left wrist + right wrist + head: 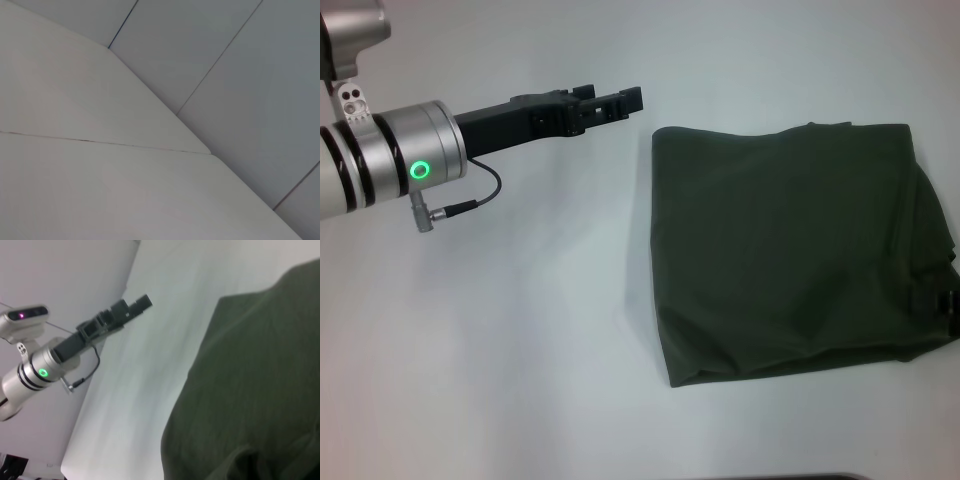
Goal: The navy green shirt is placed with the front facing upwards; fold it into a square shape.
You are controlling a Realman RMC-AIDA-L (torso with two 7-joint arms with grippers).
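My left hand [618,100] hangs over the bare white surface [520,330], reaching in from nine o'clock toward about eleven o'clock of the head view; its two dark fingers are wide open, holding nothing and touching nothing. It stands apart from the navy green shirt [790,250], just off the cloth's upper left corner. From my right wrist the same hand [135,306] shows with its silver cuff and green ring light, clear of the fabric. The shirt lies at about three o'clock on the surface, already folded into a roughly square block, plain olive side up with no letters showing, its near edge a little rumpled and layers bunched along the right side. My right hand is only a dark sliver at the right edge, against the shirt's border; I cannot tell how it stands.
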